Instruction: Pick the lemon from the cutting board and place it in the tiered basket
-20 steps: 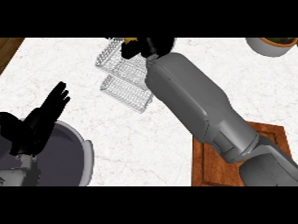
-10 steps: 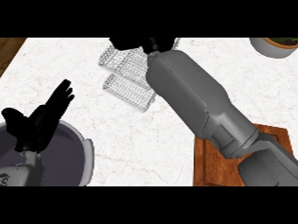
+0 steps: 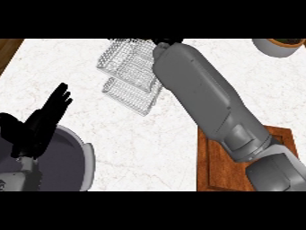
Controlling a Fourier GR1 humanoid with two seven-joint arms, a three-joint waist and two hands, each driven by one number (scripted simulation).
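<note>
Lemon isn't visible anywhere in the head view, so I can't say where it sits; my guess is it's in the right hand or already in the tiered basket (image 3: 132,74), but that's judgement only. Largest first: counter (image 3: 82,67) is white marble, with the right forearm (image 3: 205,96) running diagonally across it from lower right to the basket at the top edge. Right hand (image 3: 168,43) shows only as a dark sliver past the wrist, at the top band, so I can't tell whether its fingers are spread, pressed together or pinching anything. For a clean place: keep the hand centred over a tier, come low before releasing so the fruit doesn't roll off the wire mesh, then retract straight up to avoid snagging the rim. Cutting board (image 3: 218,166) lies lower right, mostly covered by the forearm; the bare part carries no lemon. Grey pan (image 3: 69,157) is cut off at lower left. Left hand (image 3: 36,128) rests above it, fingers straight and spread, holding nothing. Bowl (image 3: 277,46) at top right is cropped; contents unclear.
</note>
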